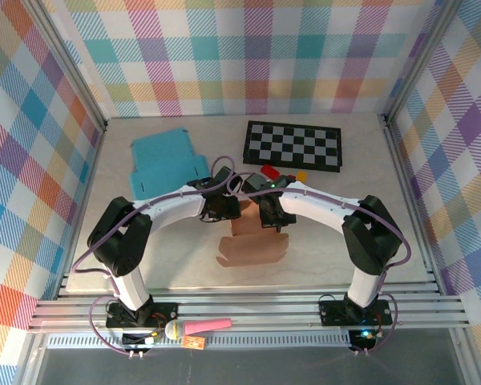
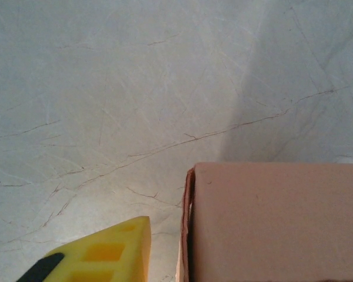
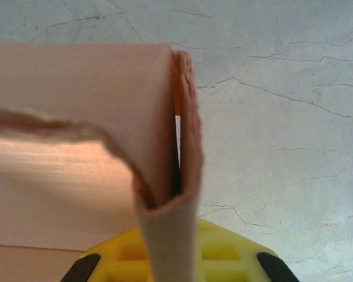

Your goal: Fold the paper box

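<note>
Because a doubled wall must be pinched to take its crease, the right hand (image 1: 269, 215) is closed on the paper box (image 1: 252, 245); in its wrist view the yellow fingers (image 3: 226, 254) sit either side of a tan strip that folds over and runs down between them, the two layers above pressed nearly flat. The left hand (image 1: 223, 207) is set at the opposite side, likely to brace the box against that grip; its wrist view gives one yellow finger (image 2: 109, 252) just beside the box's upright edge, with a thin gap between them; the other finger is hidden, but this hand is at least partly open, though whether it is still closing cannot be told. The box lies mid-bench between the two arms, its rear part seemingly raised under the hands and a flat panel spread toward the near edge, so the fold looks partly made. Farther out on the bench (image 1: 353, 233), a blue flattened carton (image 1: 164, 164) lies rear-left and a checkerboard (image 1: 294, 144) rear-right, both well apart from the work.
</note>
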Tool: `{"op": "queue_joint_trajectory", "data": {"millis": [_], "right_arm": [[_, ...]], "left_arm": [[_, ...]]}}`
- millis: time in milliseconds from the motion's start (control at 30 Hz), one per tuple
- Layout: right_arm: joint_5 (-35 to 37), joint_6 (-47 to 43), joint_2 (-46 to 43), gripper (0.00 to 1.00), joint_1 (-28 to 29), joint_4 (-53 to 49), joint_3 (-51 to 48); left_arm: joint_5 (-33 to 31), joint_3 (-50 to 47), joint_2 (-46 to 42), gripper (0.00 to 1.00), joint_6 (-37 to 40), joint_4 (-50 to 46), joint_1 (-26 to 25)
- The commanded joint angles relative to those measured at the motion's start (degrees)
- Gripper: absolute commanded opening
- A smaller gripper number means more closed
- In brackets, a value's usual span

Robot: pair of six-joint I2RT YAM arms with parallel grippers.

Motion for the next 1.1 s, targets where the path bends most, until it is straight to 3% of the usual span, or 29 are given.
{"op": "queue_joint_trajectory", "data": {"millis": [0,133,367,500,567,667,833,1067], "right_arm": [[-0.81,-0.43,-0.66,0.00,-0.07,-0.35,0.89],[-0.73,-0.43,-0.73,0.00,-0.07,-0.35,0.96],[-1.94,0.04,0.34,0.00,-0.07,-0.26,1.46],[-2.89,0.66,0.98,0.00,-0.14,-0.52,1.56],[-3.68,1.17,1.23,0.00,-0.41,-0.62,1.41],[-5.42,2.01,1.57,0.00,-1.01,-0.57,1.11],[-8.80,3.74,2.35,0.00,-2.43,-0.69,1.06],[-13.54,7.41,3.07,0.00,-3.91,-1.07,1.44]], "left_arm": [[-0.56,1.60,1.24,0.20,-0.08,0.05,-0.11],[-1.66,1.94,1.77,0.00,0.18,-1.03,-0.19],[-3.45,3.41,2.50,0.00,-0.60,-3.81,-0.87],[-2.86,3.96,0.39,0.36,-1.66,-4.32,-0.85],[-1.71,4.47,-1.27,0.46,-2.26,-4.64,-0.81],[2.30,5.64,-3.07,0.53,-3.54,-5.22,-0.24],[7.46,4.48,-6.85,0.57,-6.28,-4.61,0.49],[8.47,4.49,-12.42,0.59,-8.18,-5.14,3.02]]}}
